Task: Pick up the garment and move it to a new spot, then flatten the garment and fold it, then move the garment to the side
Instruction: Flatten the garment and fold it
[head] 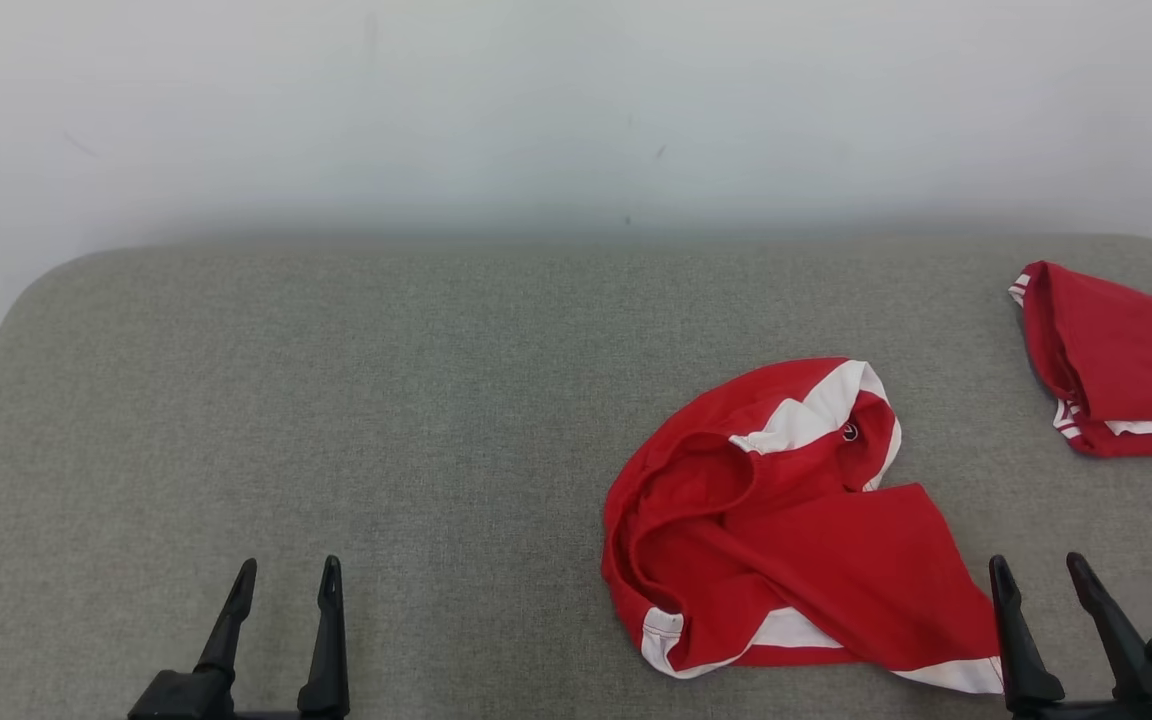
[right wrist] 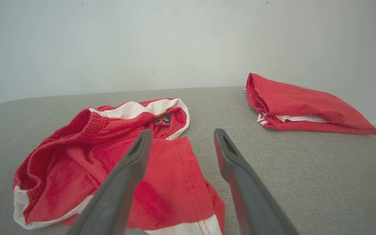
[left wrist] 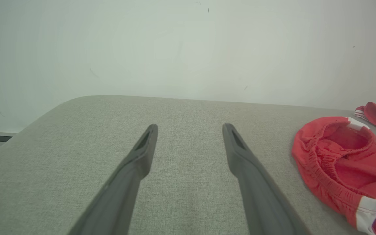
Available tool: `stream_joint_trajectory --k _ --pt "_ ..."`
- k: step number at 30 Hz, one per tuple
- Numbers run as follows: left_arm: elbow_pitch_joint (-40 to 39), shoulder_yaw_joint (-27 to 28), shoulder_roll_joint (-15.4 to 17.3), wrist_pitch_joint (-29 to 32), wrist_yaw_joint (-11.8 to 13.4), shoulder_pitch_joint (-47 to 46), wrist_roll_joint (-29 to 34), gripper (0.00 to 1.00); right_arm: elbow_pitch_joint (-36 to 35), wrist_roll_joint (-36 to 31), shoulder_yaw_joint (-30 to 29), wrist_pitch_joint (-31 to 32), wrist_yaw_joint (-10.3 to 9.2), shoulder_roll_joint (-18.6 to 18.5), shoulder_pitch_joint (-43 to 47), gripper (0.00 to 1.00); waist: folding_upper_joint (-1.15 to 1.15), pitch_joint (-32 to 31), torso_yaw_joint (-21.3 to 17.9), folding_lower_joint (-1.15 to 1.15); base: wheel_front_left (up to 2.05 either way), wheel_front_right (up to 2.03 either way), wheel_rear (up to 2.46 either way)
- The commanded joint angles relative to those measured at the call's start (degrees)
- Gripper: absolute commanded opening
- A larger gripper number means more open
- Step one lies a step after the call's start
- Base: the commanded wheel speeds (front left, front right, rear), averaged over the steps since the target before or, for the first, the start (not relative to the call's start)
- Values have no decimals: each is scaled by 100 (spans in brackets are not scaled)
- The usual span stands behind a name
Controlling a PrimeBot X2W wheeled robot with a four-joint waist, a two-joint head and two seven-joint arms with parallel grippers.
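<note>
I am holding my right gripper (head: 1037,562) spread wide and gripping nothing, its fingers hovering just beside the near right corner of the crumpled red garment (head: 786,530). That garment is lying at my right gripper's ten o'clock on the grey padded table (head: 386,400). My left gripper (head: 290,565) is also standing spread and empty, well apart, with the garment at its two o'clock. Another folded red garment (head: 1126,360) is sitting at my one o'clock, near the white wall (head: 536,100).

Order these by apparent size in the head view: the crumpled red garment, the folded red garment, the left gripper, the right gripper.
1. crumpled red garment
2. folded red garment, cut by the picture's edge
3. left gripper and right gripper: alike, not ranked
</note>
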Motion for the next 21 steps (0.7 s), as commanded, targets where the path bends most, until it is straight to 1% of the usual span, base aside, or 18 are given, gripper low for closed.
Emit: stream_joint_trajectory --k 1,12,21 --pt "-17 23 31 -18 28 77 46 100 -89 -74 -48 -54 0 58 -50 100 0 -49 -30 0 0 0 0" --pt "-141 90 125 -18 88 273 0 100 -513 -261 -75 -448 0 374 44 100 0 -181 -108 0 0 0 0" --pt "-265 63 176 51 158 424 6 100 -471 -304 -24 -510 0 517 112 100 0 -189 -168 0 0 0 0"
